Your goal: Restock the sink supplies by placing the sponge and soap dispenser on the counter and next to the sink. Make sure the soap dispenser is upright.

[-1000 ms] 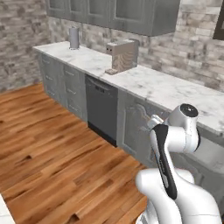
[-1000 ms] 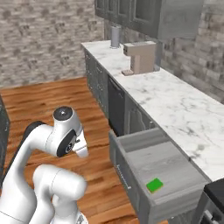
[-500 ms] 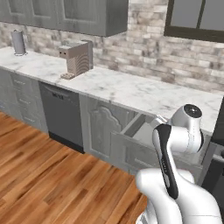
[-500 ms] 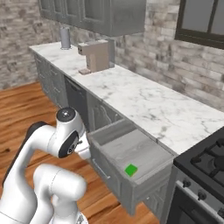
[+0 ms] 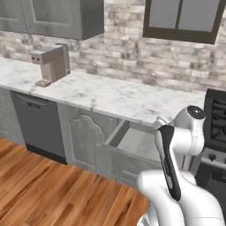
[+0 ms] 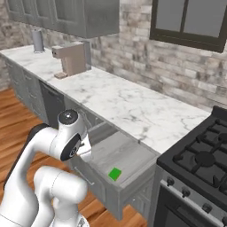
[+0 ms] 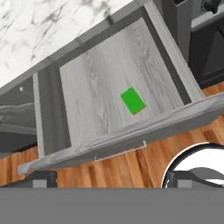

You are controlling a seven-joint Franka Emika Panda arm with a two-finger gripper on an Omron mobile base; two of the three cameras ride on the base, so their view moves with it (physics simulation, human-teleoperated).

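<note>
The sponge (image 7: pixel 132 100) lies flat on the floor of the open drawer (image 7: pixel 52 105), toward the drawer's front wall. This drawer stands pulled out under the marble worktop (image 6: pixel 128 106). The end effector (image 7: pixel 109 179) hangs above the drawer front with its jaws wide apart and holds nothing. No writing can be read on anything.
</note>
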